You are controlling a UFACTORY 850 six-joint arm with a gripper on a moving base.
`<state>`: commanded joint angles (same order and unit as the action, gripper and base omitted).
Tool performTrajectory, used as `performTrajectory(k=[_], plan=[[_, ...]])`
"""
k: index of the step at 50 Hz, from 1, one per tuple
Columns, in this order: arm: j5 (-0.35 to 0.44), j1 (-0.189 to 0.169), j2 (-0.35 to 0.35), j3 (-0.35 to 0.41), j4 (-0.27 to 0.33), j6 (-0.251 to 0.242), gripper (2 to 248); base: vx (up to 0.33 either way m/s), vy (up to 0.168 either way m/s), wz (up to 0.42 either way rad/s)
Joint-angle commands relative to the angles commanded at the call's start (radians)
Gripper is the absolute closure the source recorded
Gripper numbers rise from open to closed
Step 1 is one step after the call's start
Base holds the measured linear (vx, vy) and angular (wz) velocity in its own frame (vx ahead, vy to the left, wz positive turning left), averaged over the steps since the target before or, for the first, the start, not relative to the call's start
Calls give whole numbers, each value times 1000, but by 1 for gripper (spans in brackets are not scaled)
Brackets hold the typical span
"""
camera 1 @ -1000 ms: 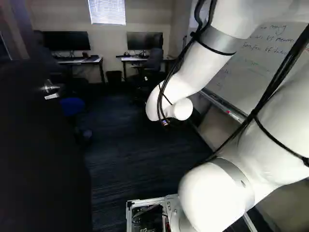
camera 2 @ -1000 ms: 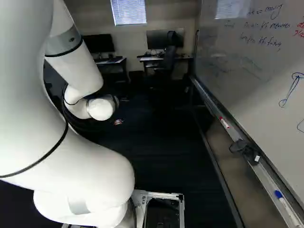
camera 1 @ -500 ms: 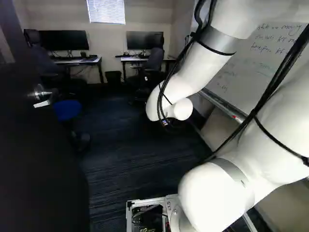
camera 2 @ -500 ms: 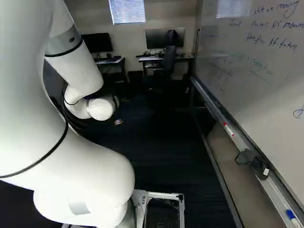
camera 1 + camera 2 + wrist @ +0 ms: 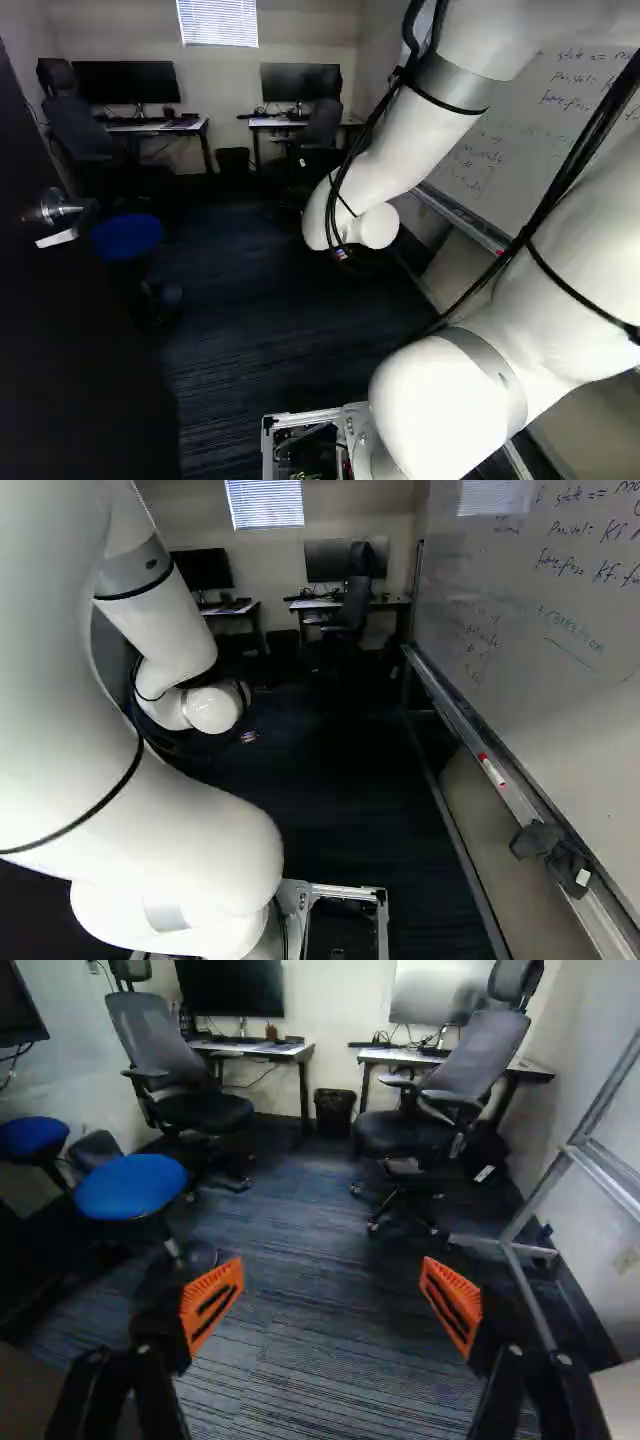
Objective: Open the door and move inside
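Door [image 5: 90, 350] at left of left base view, standing open, room visible past its edge. Long axis upright; top and near side cut off, lower face too dark for detail. Handle [image 5: 55, 208] juts roughly level, toward that view's right. Gripper [image 5: 332, 1262]: fingers wide apart, nothing between; hard to make out in both base views, behind the wrist. Blue stool [image 5: 127, 237] beyond door; chairs [image 5: 440, 1090], desks [image 5: 262, 1049] farther ahead; whiteboard [image 5: 540, 630] along right.
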<state>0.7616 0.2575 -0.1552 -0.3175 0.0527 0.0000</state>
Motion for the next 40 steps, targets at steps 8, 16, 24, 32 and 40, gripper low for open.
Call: performTrajectory(k=[8,16,24,32,40], plan=[[0,0,0,0,0,0,3,134,6,-6],[0,0,0,0,0,0,3,132,2,-7],[0,0,0,0,0,0,3,126,7,-4],[0,0,0,0,0,0,3,108,5,-3],[0,0,0,0,0,0,3,104,3,-4]])
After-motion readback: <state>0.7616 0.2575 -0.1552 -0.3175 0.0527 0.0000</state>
